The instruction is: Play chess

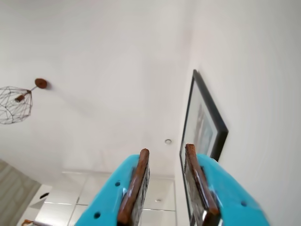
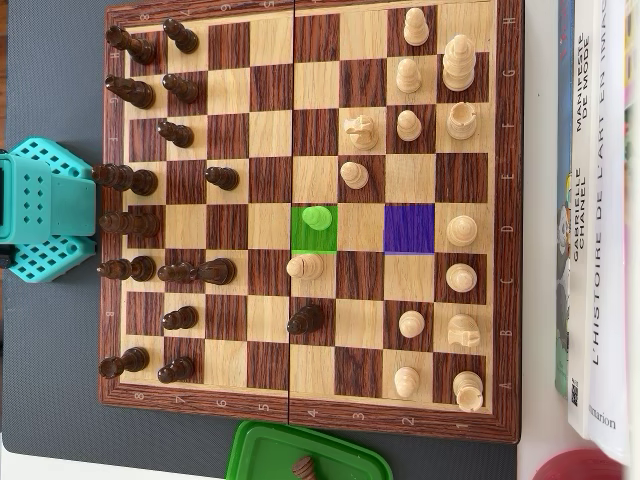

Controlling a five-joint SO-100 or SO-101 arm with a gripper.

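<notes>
So the wrist view is pointed up at the room: a white ceiling, a wire-cage lamp [image 1: 15, 104] at the left and a black-framed picture [image 1: 203, 129] on the wall at the right. The gripper [image 1: 165, 155] is seen from behind, two turquoise fingers with brown pads, held apart with a clear gap between them and nothing clamped in it.

Down in the overhead view, the wooden chessboard [image 2: 306, 416] is laid on a dark grey mat, with the turquoise arm base [image 2: 42, 210] parked just beside its left edge. Dark pieces are lined up along the left side, light pieces along the right. One square near the middle is tinted green [image 2: 314, 240] and a pawn [image 2: 317, 218], tinted green as well, is standing on it. Two squares to the right in the same row, an empty square is tinted purple [image 2: 409, 228]. Just below the green square a light bishop [image 2: 303, 266] is seen, and one square further down a dark bishop [image 2: 305, 319].

A green tray [image 2: 262, 453] is placed under the bottom edge of the board with one dark piece [image 2: 303, 466] in it. Books [image 2: 598, 200] are stacked along the right side, spines up, and a red round thing [image 2: 585, 467] is cut off at the bottom right corner
</notes>
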